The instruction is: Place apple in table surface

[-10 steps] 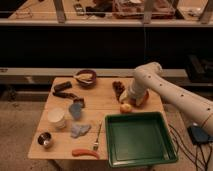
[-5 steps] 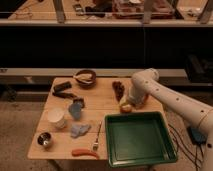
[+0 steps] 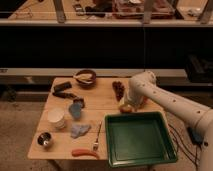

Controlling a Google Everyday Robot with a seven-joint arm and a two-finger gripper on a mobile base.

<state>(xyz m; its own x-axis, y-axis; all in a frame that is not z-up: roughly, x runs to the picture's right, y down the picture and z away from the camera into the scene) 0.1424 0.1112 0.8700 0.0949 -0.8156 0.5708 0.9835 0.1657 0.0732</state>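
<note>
Occupying the front right corner of the tabletop (image 3: 102, 102), a large green plastic tray (image 3: 140, 140) is seen with its floor plain green. Its front rim lies at the front edge, perhaps slightly past it. A reddish-brown bowl (image 3: 86, 78) is set at the back edge, left of centre, and something pale yellow is held in it — what it is cannot be made out. A white cup (image 3: 56, 118) is stood near the left edge and a small metal bowl (image 3: 45, 140) near the front left corner; the contents of neither can be told.

Bare planks are left in the middle of the tabletop, between the reddish-brown bowl and the tray's back left corner. The front edge is lined by an orange carrot-like item (image 3: 85, 153) and a fork (image 3: 96, 142), with a bluish cloth (image 3: 79, 131) just behind them. A dark red item (image 3: 118, 90) is laid near the back edge, right of centre.

The apple (image 3: 125, 108) is shown as a small round orange-yellow fruit, on the planks just behind the tray's back rim. It is neared from above by the gripper (image 3: 130, 104) at the end of the white arm (image 3: 170, 102), which is reached in over the right edge. Whether the gripper is clasped on the apple or parted from it cannot be told, but the apple is resting on the wood.
</note>
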